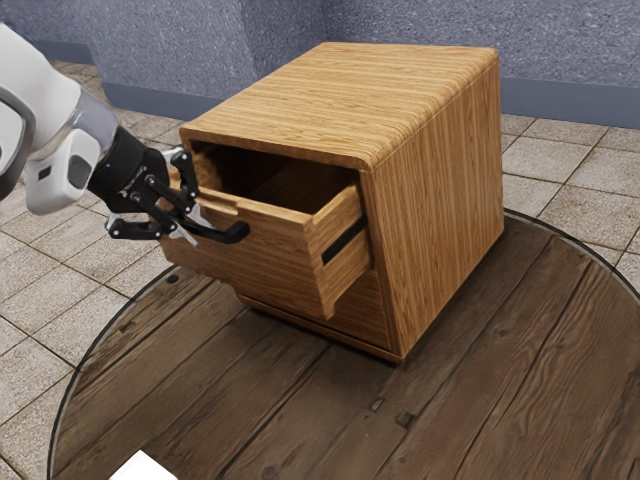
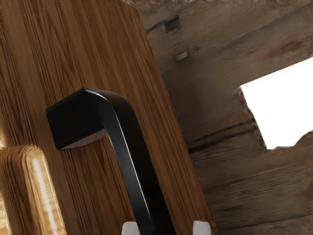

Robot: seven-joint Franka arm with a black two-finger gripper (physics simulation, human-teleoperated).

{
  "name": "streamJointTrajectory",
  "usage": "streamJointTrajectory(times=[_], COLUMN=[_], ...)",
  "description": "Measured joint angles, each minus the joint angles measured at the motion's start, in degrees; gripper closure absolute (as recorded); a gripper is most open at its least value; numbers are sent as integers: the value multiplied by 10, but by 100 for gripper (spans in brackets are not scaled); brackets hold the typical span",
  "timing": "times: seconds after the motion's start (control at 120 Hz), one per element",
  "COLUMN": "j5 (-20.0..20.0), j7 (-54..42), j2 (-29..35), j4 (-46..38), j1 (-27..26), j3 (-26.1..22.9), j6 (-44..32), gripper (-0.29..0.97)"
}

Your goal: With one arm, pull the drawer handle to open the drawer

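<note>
A wooden cabinet [image 1: 440,180] stands on a round dark wooden platform [image 1: 450,400]. Its top drawer [image 1: 270,250] is pulled partly out toward the exterior view's left, and the hollow behind it shows. A black bar handle [image 1: 228,233] sits on the drawer front. My gripper [image 1: 193,226] is at the handle's end nearest the arm, one finger above the bar and one below. In the wrist view the handle [image 2: 122,147] runs down the drawer front [image 2: 58,58] and passes between my two white fingertips [image 2: 130,228]. The gripper [image 2: 165,229] is open around the handle.
A lower drawer front [image 1: 350,315] sits shut under the open one. Grey tiled floor [image 1: 60,280] surrounds the platform and a blue-grey wall [image 1: 180,50] runs behind. A white flat object [image 1: 140,468] lies at the platform's near edge, and it appears as a white patch [image 2: 281,107] in the wrist view.
</note>
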State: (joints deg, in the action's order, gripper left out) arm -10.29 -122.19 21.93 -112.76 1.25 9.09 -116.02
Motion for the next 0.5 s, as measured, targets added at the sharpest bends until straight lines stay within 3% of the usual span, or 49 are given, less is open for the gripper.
streamJointTrajectory(times=[0.5], j5=[5], j7=[-14], j2=[100], j4=[-89], j1=[-33], j3=[12], j6=[-3], gripper=[79])
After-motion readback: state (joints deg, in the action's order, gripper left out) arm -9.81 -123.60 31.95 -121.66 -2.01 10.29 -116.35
